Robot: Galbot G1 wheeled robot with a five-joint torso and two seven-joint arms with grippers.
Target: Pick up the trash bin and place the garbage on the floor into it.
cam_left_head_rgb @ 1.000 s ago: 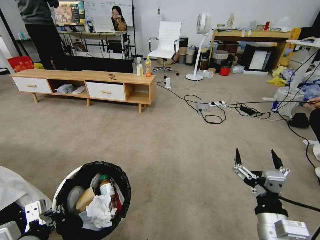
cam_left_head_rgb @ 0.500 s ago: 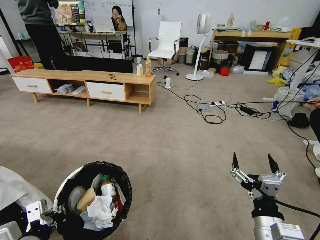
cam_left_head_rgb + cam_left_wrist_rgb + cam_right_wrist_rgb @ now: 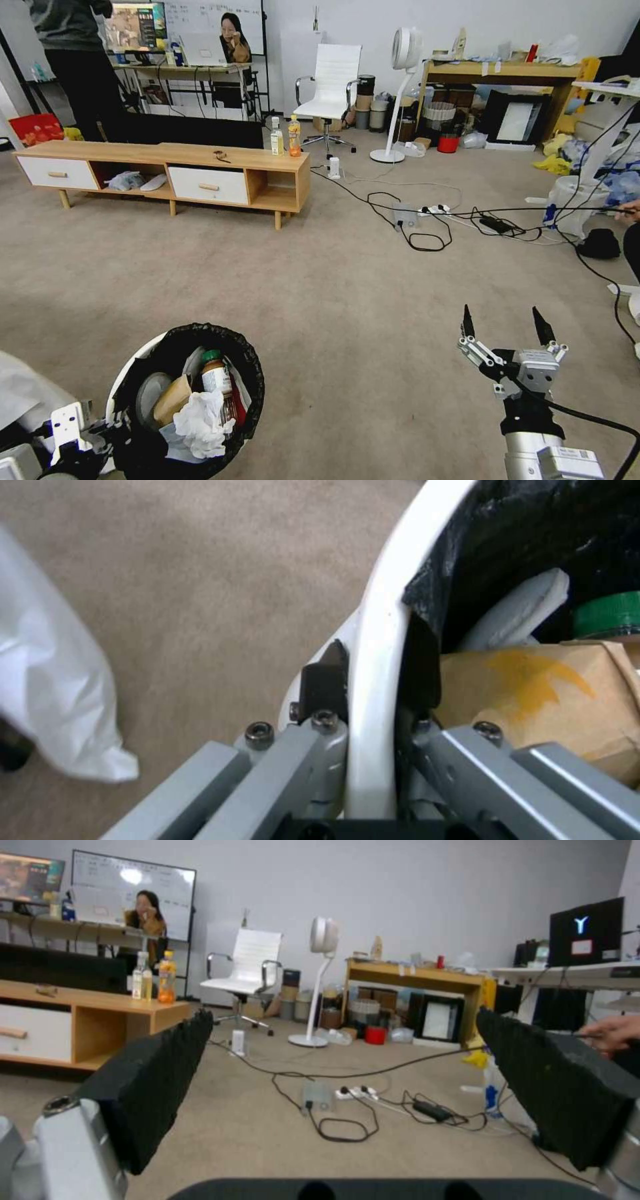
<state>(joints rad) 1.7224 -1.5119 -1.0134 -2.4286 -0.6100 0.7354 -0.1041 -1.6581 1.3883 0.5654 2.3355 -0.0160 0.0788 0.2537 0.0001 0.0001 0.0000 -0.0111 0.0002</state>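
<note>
While the left claw [image 3: 373, 680] pinches the white rim of the trash bin [image 3: 133, 373] at the near left, one finger sits outside the wall and the other inside against the black bag. The bin sits at the near left of the head view, its bag folded over the rim. Inside it lies the garbage [image 3: 193, 407]: a brown cardboard piece [image 3: 553, 695], a crumpled white tissue [image 3: 200, 417], a small green-capped bottle [image 3: 213, 373] and a bit of red beside it. Beige carpet of the floor [image 3: 320, 287] stretches bare around the bin toward the middle of the room. Farther off on the left stands a low wooden cabinet [image 3: 167, 173] with white drawers, and two drink bottles [image 3: 285, 137] stand on its right end. Black cables [image 3: 427, 230] and a power strip lie on the carpet farther right. At the near right the right claw [image 3: 500, 323] hangs above the carpet, its two black fingers spread wide and holding nothing.
</note>
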